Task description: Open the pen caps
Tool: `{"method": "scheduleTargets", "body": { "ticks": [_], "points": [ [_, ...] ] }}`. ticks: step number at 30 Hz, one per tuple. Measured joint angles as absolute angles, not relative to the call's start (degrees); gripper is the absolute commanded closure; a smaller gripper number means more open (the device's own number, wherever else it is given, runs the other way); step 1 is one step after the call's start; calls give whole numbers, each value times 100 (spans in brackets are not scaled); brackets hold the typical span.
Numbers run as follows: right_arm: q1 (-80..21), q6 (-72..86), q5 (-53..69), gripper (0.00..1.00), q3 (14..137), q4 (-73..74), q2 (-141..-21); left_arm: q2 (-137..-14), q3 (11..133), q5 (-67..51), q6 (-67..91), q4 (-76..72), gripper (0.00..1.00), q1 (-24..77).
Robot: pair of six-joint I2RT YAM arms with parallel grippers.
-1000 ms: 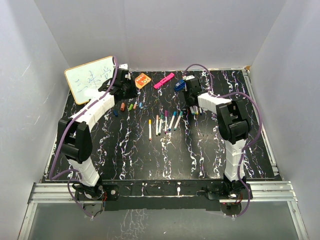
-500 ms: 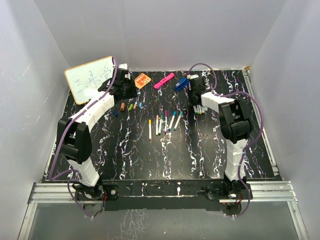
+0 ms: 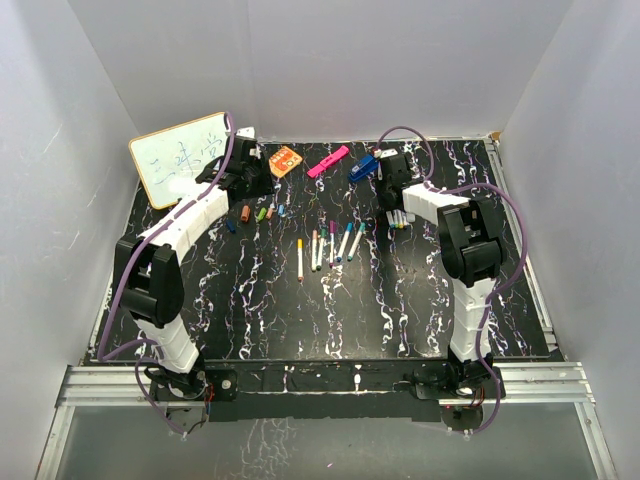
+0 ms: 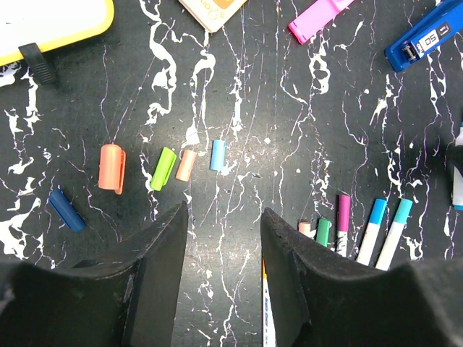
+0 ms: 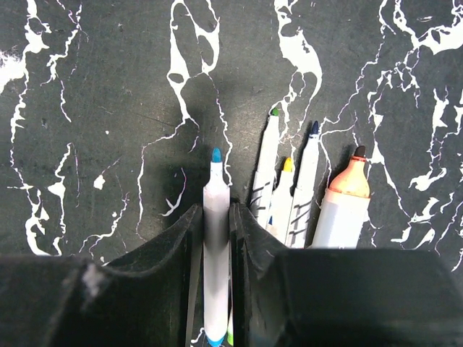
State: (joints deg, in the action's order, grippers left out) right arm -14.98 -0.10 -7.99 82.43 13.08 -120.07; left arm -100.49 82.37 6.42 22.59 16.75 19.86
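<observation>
A black table (image 3: 300, 310) veined with white carries two robot arms, seen from overhead. In the left wrist view, the left gripper (image 4: 223, 220) hangs above the table, its jaws spread with nothing between them. Above it in the frame, five loose pen caps lie in a ragged row. From the far left they are a dark blue plastic cap (image 4: 66, 210), a wider orange cap (image 4: 111, 168), a green cap (image 4: 163, 168), a peach cap (image 4: 187, 165) and a light blue cap (image 4: 218, 154). At lower right lie five capped white pens (image 4: 375, 224).

Along the top edge are a yellow-framed whiteboard (image 4: 51, 25), a flat pink highlighter (image 4: 318, 16) and a blue stapler (image 4: 423, 45).

In the right wrist view, the right gripper (image 5: 215, 217) straddles a thin white pen with a bare blue tip (image 5: 215, 184), which points up the frame. Just to its right lie three uncapped thin pens (image 5: 283, 202) and a thicker white marker with a peach neck (image 5: 343, 206).
</observation>
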Motion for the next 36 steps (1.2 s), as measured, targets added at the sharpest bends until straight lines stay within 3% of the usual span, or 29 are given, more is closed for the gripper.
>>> {"method": "scheduleTargets", "body": {
  "ticks": [3,9,13,15,20,23,36],
  "points": [
    [-1498,-10,-764,71,8243,1306,-12007,-10049,8237,646,2261,1675,56,1986],
    [-1494,-10,-707,70,8243,1297,-12007,-10029,8211,648,2272,1671,55,1986],
    [-1490,-5,-620,67,8243,1286,-11998,-9974,8136,652,2279,1675,49,1986],
    [-1494,3,-565,66,8237,1288,-11983,-9948,8114,657,2281,1662,39,1986],
    [-1579,25,-458,50,8176,1328,-11789,-9786,7922,646,2342,1581,2,1984],
    [-1697,80,-456,38,8147,1367,-11524,-9701,7782,574,2449,1483,1,1935],
    [-2775,1710,-1358,34,7867,2165,-10267,-8842,6860,226,2816,851,2,1848]
  ]
}}
